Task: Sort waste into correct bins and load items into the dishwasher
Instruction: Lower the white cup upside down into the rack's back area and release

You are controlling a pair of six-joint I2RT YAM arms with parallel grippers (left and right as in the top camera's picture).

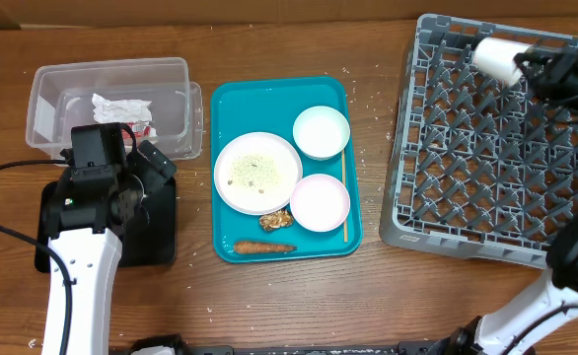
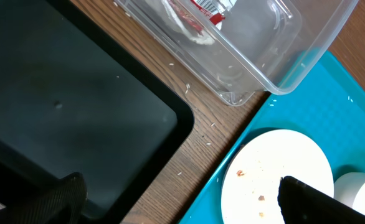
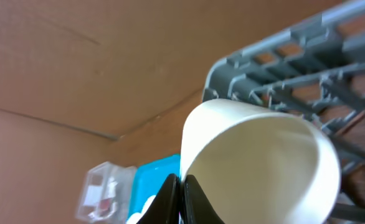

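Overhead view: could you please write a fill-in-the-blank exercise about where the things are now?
The teal tray carries one plate and ____ bowls.
The right gripper holds the white cup over the ____ (colour) rack.
The left gripper is ____ and holds nothing.
Missing words: two, grey, open.

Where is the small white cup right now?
Overhead view, top right: the cup is pinched by its rim in the right pincer, over the upper part of the grey dish rack.
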